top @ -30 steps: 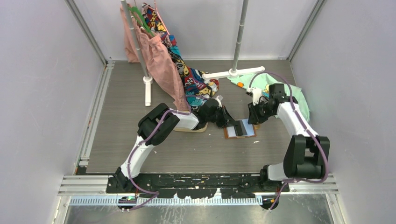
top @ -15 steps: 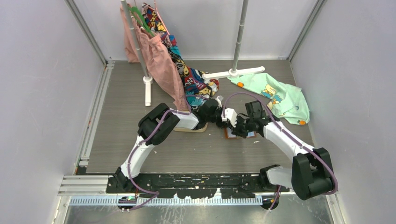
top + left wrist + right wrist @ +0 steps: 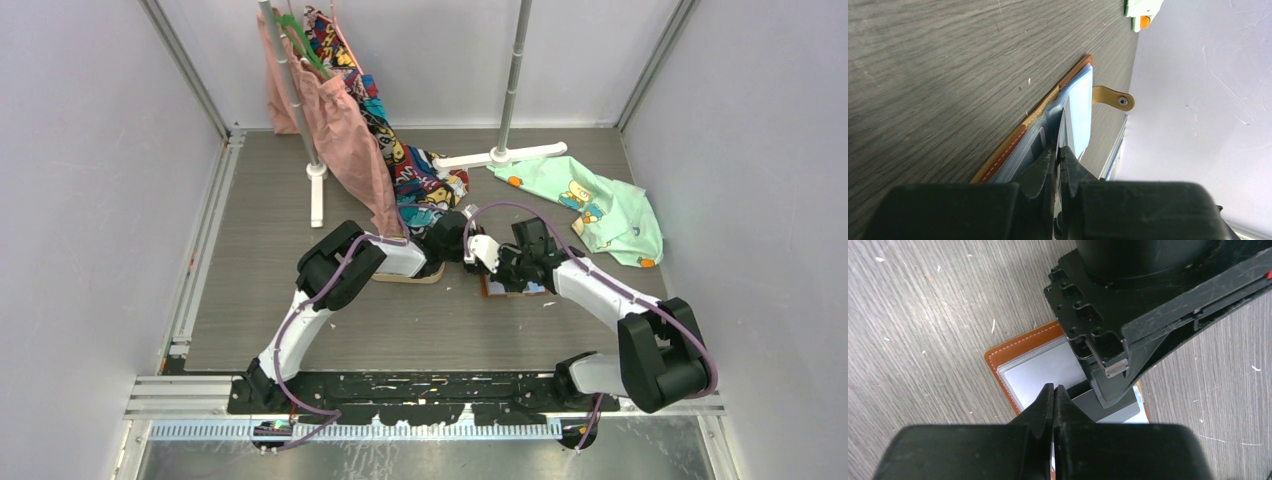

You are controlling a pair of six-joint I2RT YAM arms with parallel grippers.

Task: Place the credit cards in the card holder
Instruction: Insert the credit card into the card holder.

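White-and-black twin arms
Left arm point(image 3: 292, 338) and right arm point(image 3: 592, 287): white links, bulky black joints, looped lilac cables; right claw point(image 3: 1053, 388) black, seemingly matte plastic.

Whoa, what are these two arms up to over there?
Both robot arms meet over an open tan leather card holder lying on the grey table. The left gripper pinches what looks like one of its clear pockets, held up on edge. The right gripper is shut, with its tips just above the pockets. No card shows in it.
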